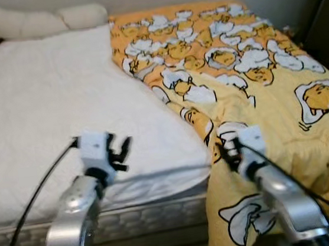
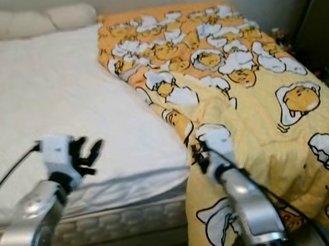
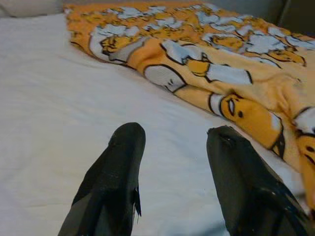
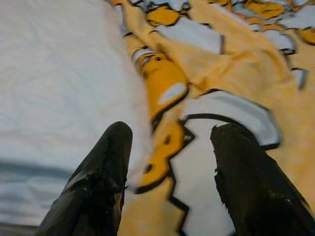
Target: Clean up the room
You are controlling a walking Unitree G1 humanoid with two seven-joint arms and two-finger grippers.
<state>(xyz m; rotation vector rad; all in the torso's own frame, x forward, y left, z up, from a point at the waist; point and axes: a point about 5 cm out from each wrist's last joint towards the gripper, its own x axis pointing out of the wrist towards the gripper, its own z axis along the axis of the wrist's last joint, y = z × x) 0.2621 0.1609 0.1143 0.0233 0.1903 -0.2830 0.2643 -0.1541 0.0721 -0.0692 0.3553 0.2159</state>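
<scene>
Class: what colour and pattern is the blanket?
Yellow-orange blanket with white cartoon eggs; left eye view.

Blanket [image 1: 256, 89] cut off, wrist view blurred.

Quick count from where I'm standing: one bed [image 1: 43, 101] with a white sheet, one yellow blanket [image 1: 256, 89] with the egg cartoon print bunched over the right half and spilling off the corner, and one long cream pillow [image 1: 34, 20] at the head. Two grippers of mine, left gripper [image 1: 120, 152] and right gripper [image 1: 227, 151], two black fingers [image 3: 118, 172] each, both spread apart.
</scene>
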